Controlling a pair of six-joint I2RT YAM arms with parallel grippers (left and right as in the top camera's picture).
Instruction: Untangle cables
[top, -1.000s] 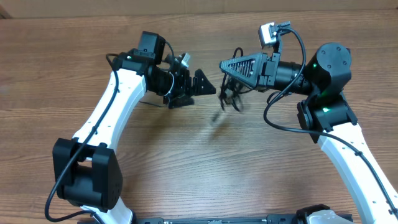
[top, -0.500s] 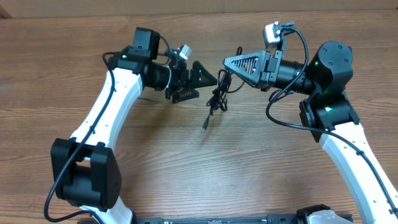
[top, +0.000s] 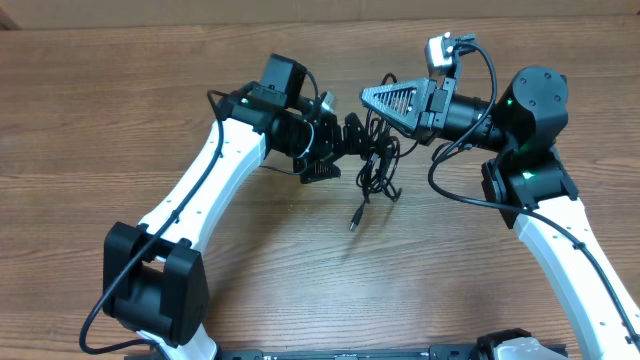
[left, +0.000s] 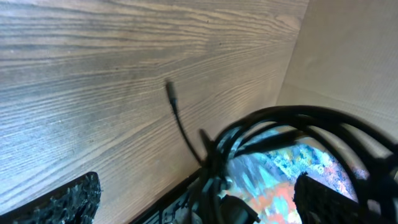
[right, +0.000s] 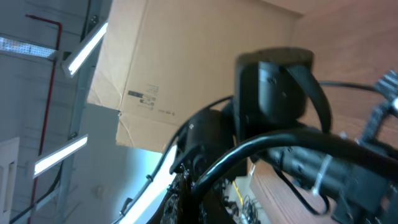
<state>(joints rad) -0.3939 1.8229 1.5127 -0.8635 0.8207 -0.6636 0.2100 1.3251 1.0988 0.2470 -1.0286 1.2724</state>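
Cables (top: 378, 165) hang as a knotted clump from the right gripper (top: 368, 98), which is clamped on them; one plug end dangles free above the counter (top: 100, 80); they look light, limp and slippery; the left gripper (top: 338, 150), spread wide, brackets the clump; a single outer loop seems the best hold.

Each arm is a chain of glossy white shell links (top: 195, 195) and black cylindrical joint housings (top: 150, 290), with thick black wiring (top: 431, 180) looping alongside. The right arm's black elbow housing (top: 535, 100) carries green lights, and a silver camera block (top: 438, 52) tops its black ribbed triangular pincer (top: 364, 97).
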